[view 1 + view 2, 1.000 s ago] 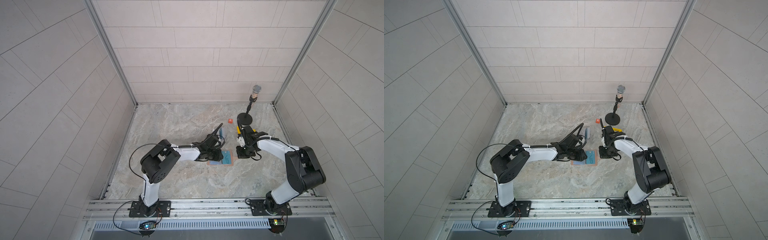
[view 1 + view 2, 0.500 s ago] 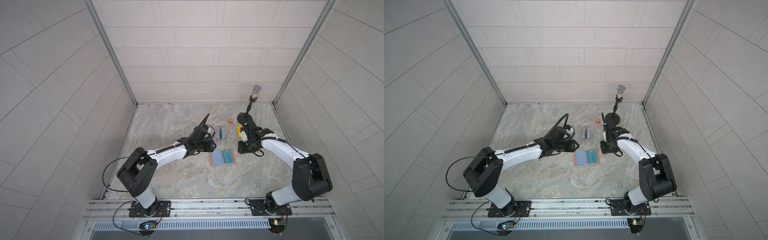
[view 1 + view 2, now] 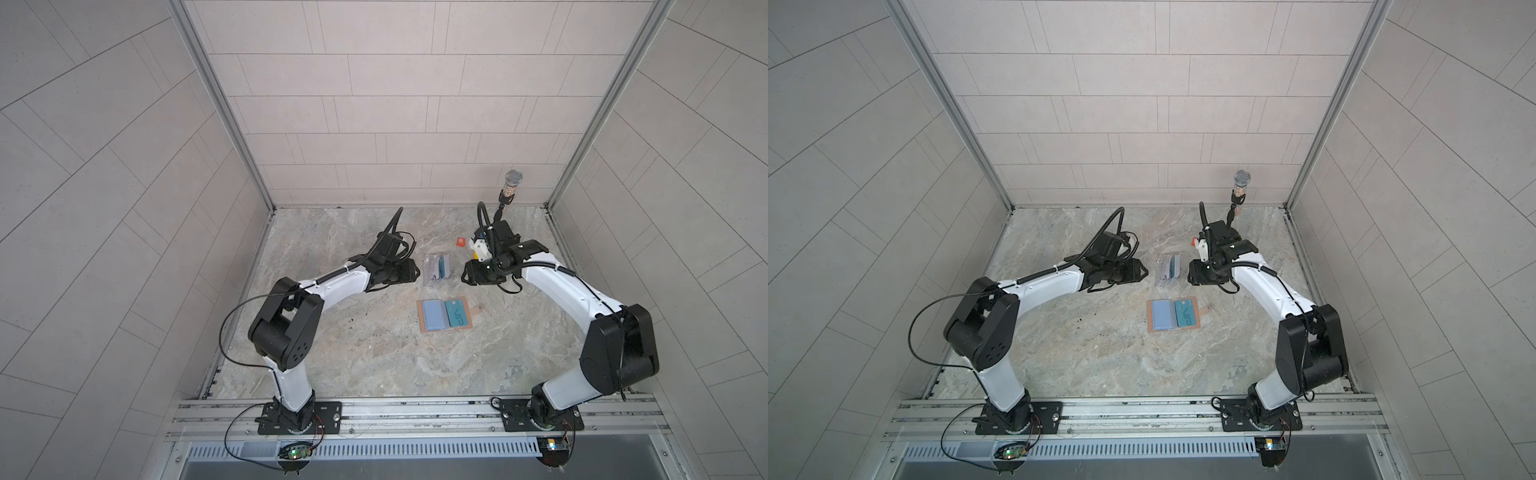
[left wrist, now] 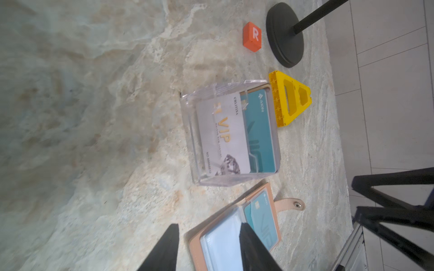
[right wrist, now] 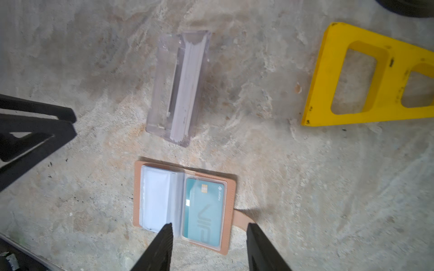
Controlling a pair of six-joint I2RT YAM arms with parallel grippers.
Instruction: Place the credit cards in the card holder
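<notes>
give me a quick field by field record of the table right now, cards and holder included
card holder: lying open and flat on the table, snap tab sticking out
in holder: teal card in a clear sleeve; other page pale, contents unclear
clear stand: apart from the holder, on its far side
in stand: whitish card, second teal card
left end effector: open, empty
right end effector: open, empty
other things: orange square, yellow triangle piece, microphone

The card holder [image 3: 445, 314] lies open on the table [image 3: 374, 353], a card [image 3: 457, 312] in its right half. At 12 o'clock, just behind it, is a stand [image 3: 430, 277] holding other cards [image 3: 443, 266]. A small block [image 3: 459, 242] lies at 1 o'clock from the stand.
</notes>
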